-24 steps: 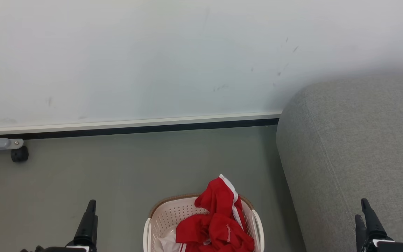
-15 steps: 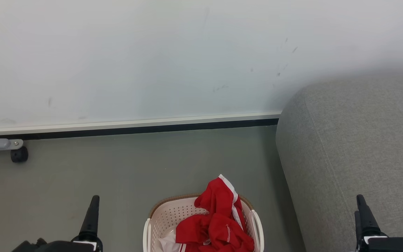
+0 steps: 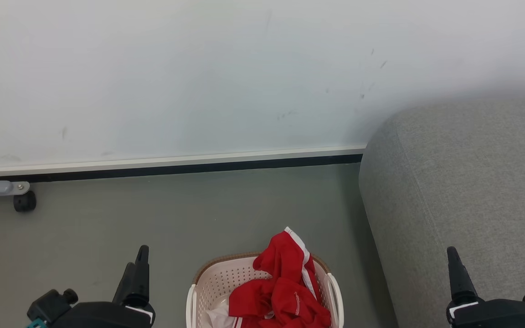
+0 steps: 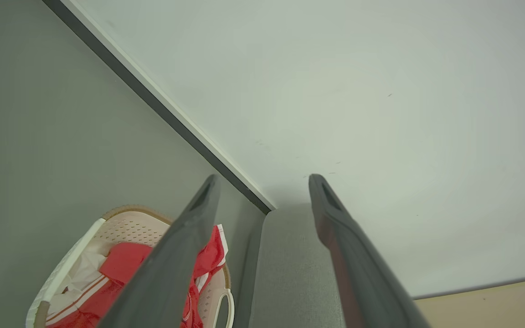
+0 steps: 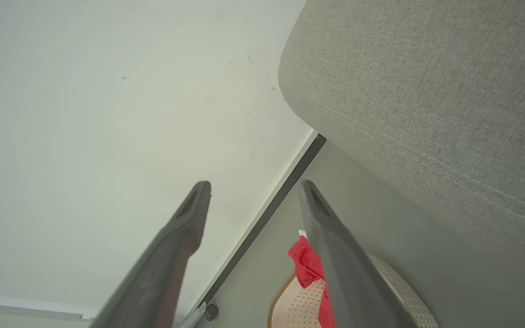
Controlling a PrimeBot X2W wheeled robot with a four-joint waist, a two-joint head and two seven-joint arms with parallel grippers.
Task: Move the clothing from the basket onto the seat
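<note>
Head view: left gripper (image 3: 137,264) and right gripper (image 3: 455,262) spread wide, empty. Clothing (image 3: 285,291) heaped in basket (image 3: 219,279); best to pinch the raised fold deep.

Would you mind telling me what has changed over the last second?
Both grippers advanced and swung inward: the left gripper moved right toward the basket, the right gripper left toward it. Both are open, holding nothing. The clothing lies in the basket as before; the seat is unchanged.

Red white-striped clothing (image 3: 285,291), cream perforated basket (image 3: 226,280), grey seat (image 3: 463,182).
</note>
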